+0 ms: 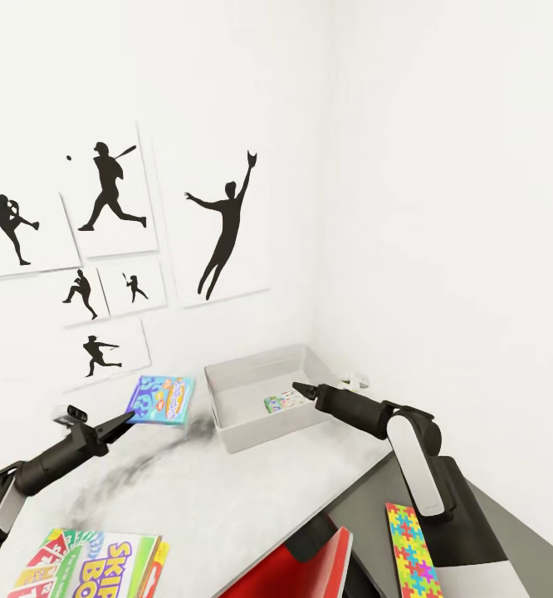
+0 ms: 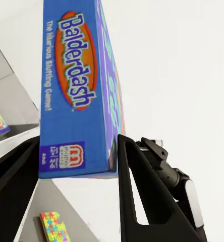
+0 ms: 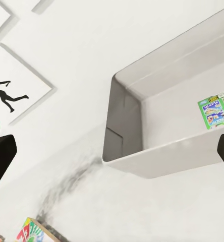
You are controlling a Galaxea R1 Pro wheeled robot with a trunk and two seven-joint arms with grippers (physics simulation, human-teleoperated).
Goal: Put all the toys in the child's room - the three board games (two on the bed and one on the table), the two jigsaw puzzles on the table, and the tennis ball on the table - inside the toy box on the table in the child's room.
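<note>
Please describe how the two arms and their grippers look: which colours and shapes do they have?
Both arms are made of black segments with white shell panels. The left gripper and right gripper have slim black fingers tapering to points. A small grey block sits near the left wrist. No cables or markings are visible.

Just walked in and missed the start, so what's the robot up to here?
It is tidying toys into the grey toy box on the table. The left gripper holds the blue board game in the air beside the box. The right gripper hangs open over the box, where one small game already lies. A Skip-Bo game and a jigsaw puzzle still wait outside.
</note>
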